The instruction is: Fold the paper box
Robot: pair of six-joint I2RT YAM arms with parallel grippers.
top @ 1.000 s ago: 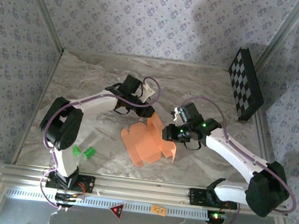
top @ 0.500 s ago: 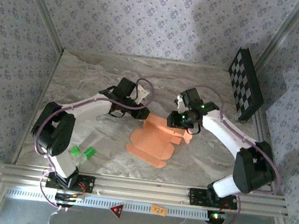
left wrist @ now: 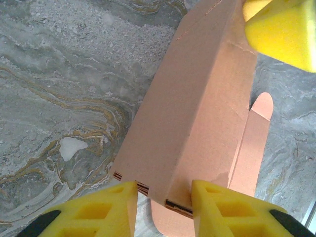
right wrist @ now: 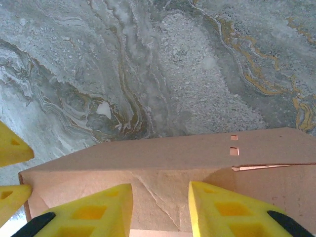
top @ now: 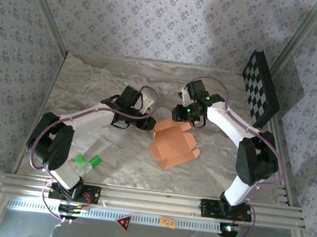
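Since a second ago the paper box (top: 172, 148) has slid back and turned, and it now lies mid-worktop (top: 87, 86) between the left claw (top: 148, 123) and right claw (top: 180, 115). Both claws straddle its raised far wall with fingers part-spread; I cannot tell whether they pinch it. Folding looks about half done: the near flaps lie splayed, and the long wall runs claw to claw.

Left arm (top: 89, 114), right arm (top: 227, 122): white link shells, black joint housings. Purple cables (top: 209, 80) loop alongside. Green lights (top: 190, 106) near right wrist. Fingers (left wrist: 98, 212) yellow foam-like wedges, triangular cut-outs, black backing.

paper box (top: 172, 146) blocking mid-table, bare marble table (top: 117, 79) along far wall, green pieces (top: 88, 161) front-left
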